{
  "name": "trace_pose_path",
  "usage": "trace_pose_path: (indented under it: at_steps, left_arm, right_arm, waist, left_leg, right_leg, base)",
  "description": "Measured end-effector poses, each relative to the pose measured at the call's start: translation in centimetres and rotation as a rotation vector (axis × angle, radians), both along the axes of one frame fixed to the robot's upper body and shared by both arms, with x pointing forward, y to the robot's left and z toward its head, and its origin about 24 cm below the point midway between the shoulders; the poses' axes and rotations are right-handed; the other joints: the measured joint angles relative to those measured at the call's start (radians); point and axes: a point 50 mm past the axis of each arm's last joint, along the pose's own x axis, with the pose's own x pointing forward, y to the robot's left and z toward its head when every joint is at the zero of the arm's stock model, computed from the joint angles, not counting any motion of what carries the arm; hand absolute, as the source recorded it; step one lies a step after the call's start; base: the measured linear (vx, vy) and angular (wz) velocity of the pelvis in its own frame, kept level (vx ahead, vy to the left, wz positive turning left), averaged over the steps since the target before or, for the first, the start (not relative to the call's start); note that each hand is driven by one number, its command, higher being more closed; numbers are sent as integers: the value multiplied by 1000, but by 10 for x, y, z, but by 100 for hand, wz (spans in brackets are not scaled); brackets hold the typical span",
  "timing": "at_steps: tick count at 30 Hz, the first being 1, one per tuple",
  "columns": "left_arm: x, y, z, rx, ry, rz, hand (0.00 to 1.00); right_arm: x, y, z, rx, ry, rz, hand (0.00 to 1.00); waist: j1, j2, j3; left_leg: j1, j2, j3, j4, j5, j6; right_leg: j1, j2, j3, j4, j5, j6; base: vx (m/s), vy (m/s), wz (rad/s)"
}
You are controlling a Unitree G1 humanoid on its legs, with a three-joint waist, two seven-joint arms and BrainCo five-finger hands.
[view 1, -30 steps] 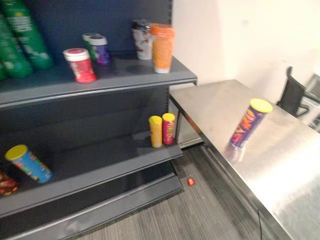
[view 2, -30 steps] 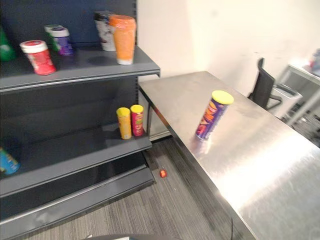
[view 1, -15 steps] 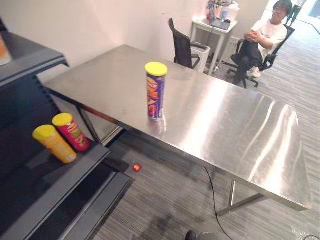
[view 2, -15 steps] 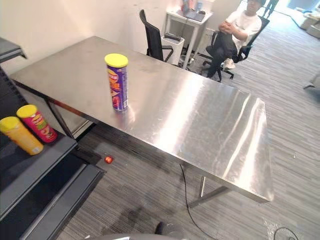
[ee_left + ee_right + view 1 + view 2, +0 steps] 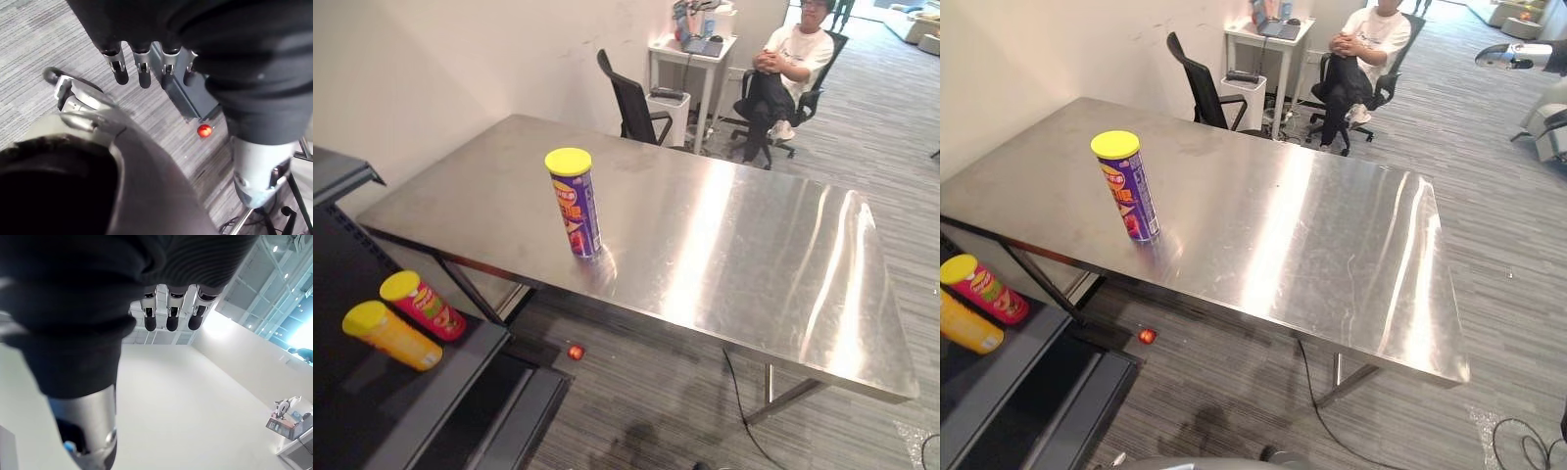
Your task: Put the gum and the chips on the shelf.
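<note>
1 desk (image 5: 754,245) carried 1 upright purple chips can (image 5: 576,203). The shelf (image 5: 401,411) held 2 more: yellow can (image 5: 391,336), red can (image 5: 423,306). 1 small red thing (image 5: 575,352), perhaps the gum, lay on the floor (image 5: 656,411). Left hand (image 5: 142,73) and right hand (image 5: 168,316) were open and empty. Judged step: approach. Next, a reach and a wrap round the chips can.

Chips can (image 5: 576,202) on table (image 5: 754,245), right of shelf (image 5: 382,401).

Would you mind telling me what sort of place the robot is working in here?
Probably an office or lab with a mock shop corner: a dark store shelf holding chip cans, a steel table on grey carpet, and a person seated by a small desk.
</note>
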Motion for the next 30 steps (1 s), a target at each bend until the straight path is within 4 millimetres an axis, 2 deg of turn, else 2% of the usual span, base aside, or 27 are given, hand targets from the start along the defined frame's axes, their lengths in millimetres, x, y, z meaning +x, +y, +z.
trace_pose_path:
  at_steps: [1,2,3,4,6,8,11,15,18,21,23,27,30]
  left_arm:
    - [0,-3,0,-4,-8,6,0]
    - [-1,-2,0,-2,-11,14,0]
    - [-1,1,1,7,-13,12,0]
    - [1,5,2,20,-20,6,0]
    - [5,8,3,29,-27,-8,0]
    - [6,7,3,29,-29,-25,0]
    - [6,6,3,33,-21,-56,0]
    - [8,2,2,20,-21,-108,0]
    - [8,2,2,19,-21,-111,0]
    - [9,3,3,18,-23,-141,0]
    - [11,4,3,21,-23,-162,0]
    - [14,8,4,31,-24,-193,0]
    - [16,10,5,34,-31,-193,0]
  right_arm:
    - [-2,2,7,-2,-25,8,0]
    - [0,6,4,6,-36,33,0]
    - [-1,8,5,-3,-36,40,0]
    - [-5,9,10,-21,-60,42,0]
    - [-9,11,12,-22,-88,53,0]
    - [-9,15,6,-40,-65,64,0]
    - [0,15,-16,-2,7,92,0]
    - [11,14,-45,46,117,108,0]
    - [13,15,-52,61,134,117,0]
    - [20,25,-65,46,191,159,0]
    - [30,38,-84,47,269,218,0]
    - [40,55,-111,39,390,291,0]
    - [45,67,-126,55,450,349,0]
  waist:
    - [0,17,4]
    - [14,17,3]
    - [11,5,1]
    - [9,-18,3]
    - [12,-26,3]
    - [14,-28,1]
    - [26,-33,-2]
    - [41,-16,-5]
    - [42,-16,-5]
    - [50,-20,-3]
    - [61,-28,1]
    - [81,-48,9]
    - [107,-62,16]
  left_leg:
    - [-6,-23,-72,-98,22,-7]
    - [15,-45,-61,-128,30,-20]
    - [20,-60,-53,-144,38,-8]
    - [22,-85,-41,-153,48,7]
    - [22,-110,-34,-144,51,17]
    - [15,-128,-31,-138,47,22]
    - [9,-128,-22,-152,47,26]
    - [29,-114,-11,-194,57,29]
    - [29,-109,-11,-212,63,27]
    - [24,-108,-13,-226,68,26]
    - [22,-107,-14,-233,72,25]
    - [3,-109,-33,-244,87,21]
    - [-2,-109,-54,-259,98,20]
  right_leg:
    - [-8,5,21,-3,5,10]
    - [-11,-7,58,-6,5,26]
    - [-7,-20,71,-15,12,34]
    - [-10,-49,87,-24,29,53]
    - [-15,-72,92,-21,36,58]
    - [-19,-83,94,-14,37,57]
    - [-38,-81,109,-16,39,58]
    - [-48,-72,118,-18,41,62]
    - [-51,-69,118,-22,41,62]
    - [-51,-69,116,-34,42,63]
    - [-55,-68,114,-39,43,64]
    - [-72,-68,98,-45,46,67]
    - [-71,-67,77,-51,51,62]
  base:
    - [-24,282,-66]
    - [8,283,-60]
    - [42,239,-37]
    - [70,159,-7]
    - [69,160,4]
    - [58,118,11]
    - [34,21,-9]
    - [34,-45,-14]
    - [5,-13,0]
    - [0,0,0]
    - [0,0,0]
    - [21,-12,14]
    - [39,-12,23]
